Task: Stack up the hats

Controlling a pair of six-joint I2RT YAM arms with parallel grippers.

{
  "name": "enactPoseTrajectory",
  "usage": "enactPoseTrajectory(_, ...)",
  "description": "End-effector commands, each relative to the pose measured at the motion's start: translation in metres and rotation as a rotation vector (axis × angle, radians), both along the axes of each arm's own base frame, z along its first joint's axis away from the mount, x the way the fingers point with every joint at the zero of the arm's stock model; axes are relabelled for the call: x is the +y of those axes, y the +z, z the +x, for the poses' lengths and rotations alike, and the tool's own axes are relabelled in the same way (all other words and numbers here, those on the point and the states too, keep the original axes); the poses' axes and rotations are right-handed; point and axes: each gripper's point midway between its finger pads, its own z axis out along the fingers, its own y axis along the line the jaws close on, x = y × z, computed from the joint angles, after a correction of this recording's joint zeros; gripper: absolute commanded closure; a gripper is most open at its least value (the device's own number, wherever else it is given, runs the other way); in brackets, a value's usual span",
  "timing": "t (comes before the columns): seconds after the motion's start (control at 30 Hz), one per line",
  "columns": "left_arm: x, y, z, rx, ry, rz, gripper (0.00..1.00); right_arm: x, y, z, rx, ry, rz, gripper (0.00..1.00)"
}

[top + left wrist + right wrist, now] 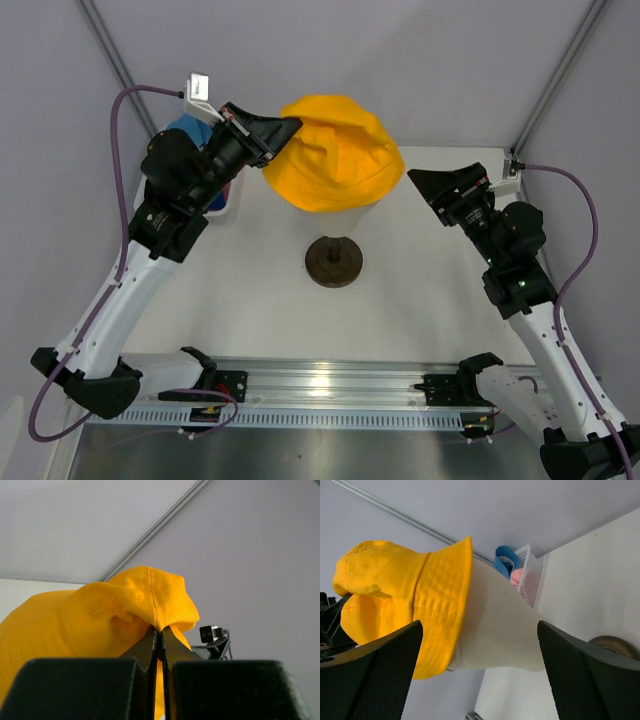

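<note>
The yellow hat (335,152) sits over the top of the cream mannequin head (505,630), whose dark brown base (334,262) stands mid-table. My left gripper (290,128) is shut on the hat's cloth at its left side; in the left wrist view a fold of yellow cloth (150,600) is pinched between the jaws. My right gripper (418,182) is open and empty, just right of the hat, jaws spread toward the head. A light blue hat (505,560) and a pale pink hat (517,577) lie in the basket. The navy hat is partly visible in the basket.
A white mesh basket (530,575) stands at the table's far left corner, behind my left arm (180,190). Grey walls close in the back and sides. A metal rail (320,385) runs along the near edge.
</note>
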Motion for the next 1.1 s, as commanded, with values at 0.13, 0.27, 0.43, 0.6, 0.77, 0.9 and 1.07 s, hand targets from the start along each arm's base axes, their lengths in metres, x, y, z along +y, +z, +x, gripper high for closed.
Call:
enactPoseTrajectory(0.13,-0.002,-0.004,-0.004,-0.039,-0.012,-0.008,0.99,0.02,0.023,0.005,-0.068,0.066,0.127,0.04)
enactPoseTrajectory(0.27,-0.004,-0.02,-0.005,-0.005,-0.029,-0.004,0.99,0.038,0.028,0.006,-0.094,0.119,0.14,0.12)
enactPoseTrajectory(0.43,-0.005,-0.033,-0.006,0.017,-0.033,0.018,0.99,0.047,0.025,0.006,-0.091,0.132,0.122,0.33)
enactPoseTrajectory(0.6,0.0,-0.039,-0.008,0.004,-0.014,0.034,0.99,0.032,0.016,0.002,-0.084,0.057,0.112,0.72)
enactPoseTrajectory(0.77,-0.001,-0.036,-0.017,-0.007,-0.047,0.05,0.9,0.023,0.022,-0.006,-0.145,0.033,0.138,0.81)
enactPoseTrajectory(0.9,0.013,-0.037,-0.023,-0.011,0.004,0.082,0.47,0.026,0.01,-0.001,-0.11,0.036,0.115,0.97)
enactPoseTrajectory(1.07,0.064,-0.046,-0.035,0.013,0.199,0.071,0.11,0.031,-0.018,0.009,-0.052,0.038,0.086,1.0)
